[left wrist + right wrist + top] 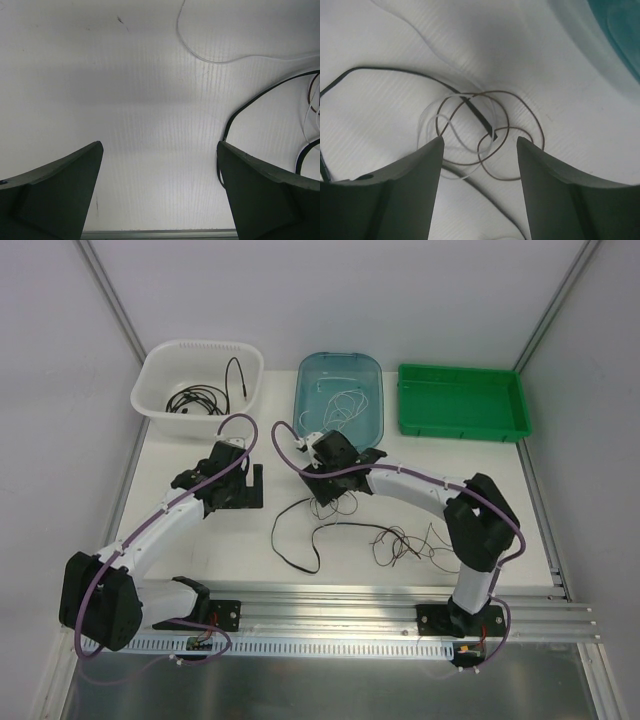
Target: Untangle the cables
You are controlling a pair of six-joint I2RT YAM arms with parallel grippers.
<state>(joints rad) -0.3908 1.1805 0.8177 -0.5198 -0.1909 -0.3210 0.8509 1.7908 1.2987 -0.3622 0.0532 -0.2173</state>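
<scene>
A tangle of cables lies mid-table: a long black cable (300, 558), thin brown wires (405, 540), and loops under my right gripper (333, 490). In the right wrist view the open jaws (480, 145) hover just above brown loops (520, 107), a white wire (427, 125) and a black plug (481, 117); nothing is between them. My left gripper (232, 495) is open and empty over bare table, left of the tangle. Its view (160, 150) shows a black cable (250, 102) by the right finger and a white cable (200, 56) beyond.
A white basket (160, 405) at the back left holds black cables (195, 398). A blue translucent tray (300, 410) holds white cables (345, 405); it also shows in the right wrist view (615, 30). A green tray (460, 428) stands back right. A metal rail (400, 600) runs along the near edge.
</scene>
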